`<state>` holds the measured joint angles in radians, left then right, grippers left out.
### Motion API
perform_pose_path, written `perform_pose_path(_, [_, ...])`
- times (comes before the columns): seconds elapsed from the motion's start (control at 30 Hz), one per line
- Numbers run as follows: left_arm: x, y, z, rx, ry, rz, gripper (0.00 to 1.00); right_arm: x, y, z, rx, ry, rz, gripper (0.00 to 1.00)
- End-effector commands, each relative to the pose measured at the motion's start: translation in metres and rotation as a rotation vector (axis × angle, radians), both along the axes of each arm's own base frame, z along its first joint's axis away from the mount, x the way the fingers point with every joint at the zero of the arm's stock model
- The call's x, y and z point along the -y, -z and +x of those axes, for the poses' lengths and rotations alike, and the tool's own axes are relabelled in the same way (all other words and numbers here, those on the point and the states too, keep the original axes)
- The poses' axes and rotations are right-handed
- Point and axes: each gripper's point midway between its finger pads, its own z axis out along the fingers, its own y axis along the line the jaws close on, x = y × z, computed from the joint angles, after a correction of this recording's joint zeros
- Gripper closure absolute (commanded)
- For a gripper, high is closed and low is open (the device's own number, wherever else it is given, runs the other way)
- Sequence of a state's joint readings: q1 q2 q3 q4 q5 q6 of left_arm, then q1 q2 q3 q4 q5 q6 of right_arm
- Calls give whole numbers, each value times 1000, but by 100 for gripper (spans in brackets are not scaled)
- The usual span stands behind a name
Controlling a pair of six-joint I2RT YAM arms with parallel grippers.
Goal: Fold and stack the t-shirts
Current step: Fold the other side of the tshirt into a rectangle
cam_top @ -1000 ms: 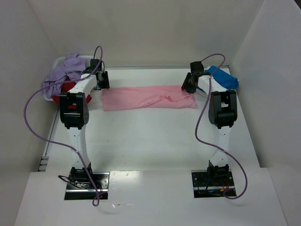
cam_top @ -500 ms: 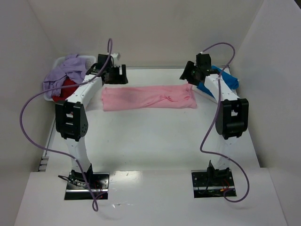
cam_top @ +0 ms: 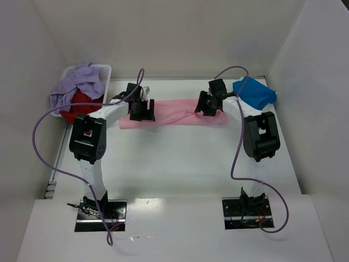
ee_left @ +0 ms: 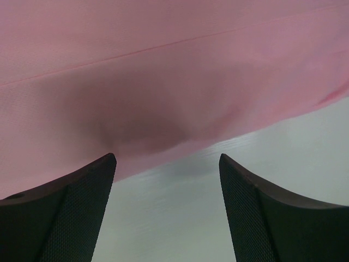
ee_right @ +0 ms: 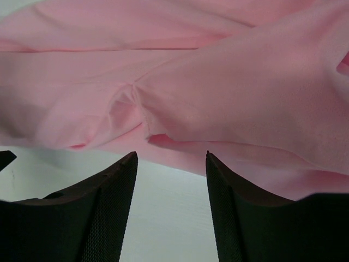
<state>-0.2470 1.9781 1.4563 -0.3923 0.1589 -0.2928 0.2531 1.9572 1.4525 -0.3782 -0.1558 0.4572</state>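
Hovering | left gripper [ee_left: 167, 158] spread wide, holding nothing | right gripper [ee_right: 170, 154] parted, holding nothing | both at pink t-shirt [cam_top: 174, 112] edge

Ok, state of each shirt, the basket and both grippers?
Pink shirt: flat, folded into a long strip.
Blue shirt: folded, far right.
Lavender shirt: crumpled in the basket.
Red shirt: crumpled beneath the lavender.
Basket: upright, holding both.
Left gripper: open, empty, at pink shirt's near edge.
Right gripper: open, empty, same edge.

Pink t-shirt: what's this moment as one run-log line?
pink t-shirt: long flat strip | left gripper: open at near edge | right gripper: open at near edge | held: nothing
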Motion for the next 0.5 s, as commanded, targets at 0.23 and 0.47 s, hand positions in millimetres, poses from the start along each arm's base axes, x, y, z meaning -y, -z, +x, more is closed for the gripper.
perform_pose_path(0.23, [-49, 31, 11, -55, -129, 196, 16, 16, 38, 9, -20, 50, -116, 49])
perform_pose_path(0.47, [-84, 42, 5, -105, -169, 263, 16, 39, 57, -2, -80, 98, -176, 51])
